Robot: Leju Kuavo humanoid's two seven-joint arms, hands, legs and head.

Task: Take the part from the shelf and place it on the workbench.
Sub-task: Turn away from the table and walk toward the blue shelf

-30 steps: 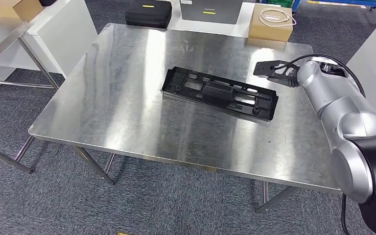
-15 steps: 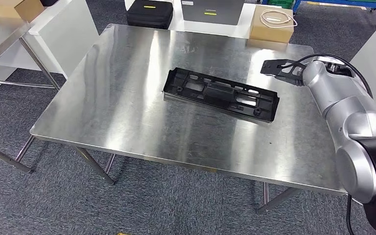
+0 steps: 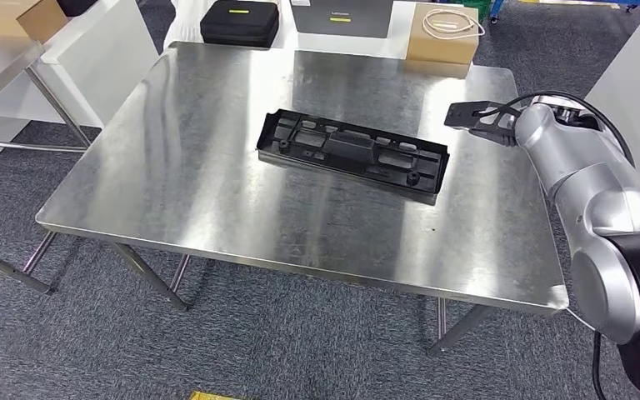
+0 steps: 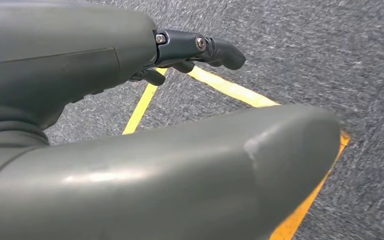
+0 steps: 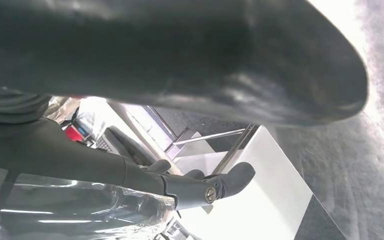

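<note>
The part (image 3: 352,155) lies flat on the workbench (image 3: 217,192), long axis running crosswise. The right hand (image 3: 477,119) hovers apart from its right end, fingers extended, holding nothing. The left hand (image 4: 190,50) hangs over the floor, empty.

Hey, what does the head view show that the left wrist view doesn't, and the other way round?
The head view alone shows the long black part lying flat on the steel workbench, with the right hand open above the bench's far right side, apart from the part. Beyond the bench it shows a black case and a cardboard box with a coiled cable on top. The left wrist view alone shows the left hand, holding nothing, over yellow floor tape. Both show the grey carpet.
</note>
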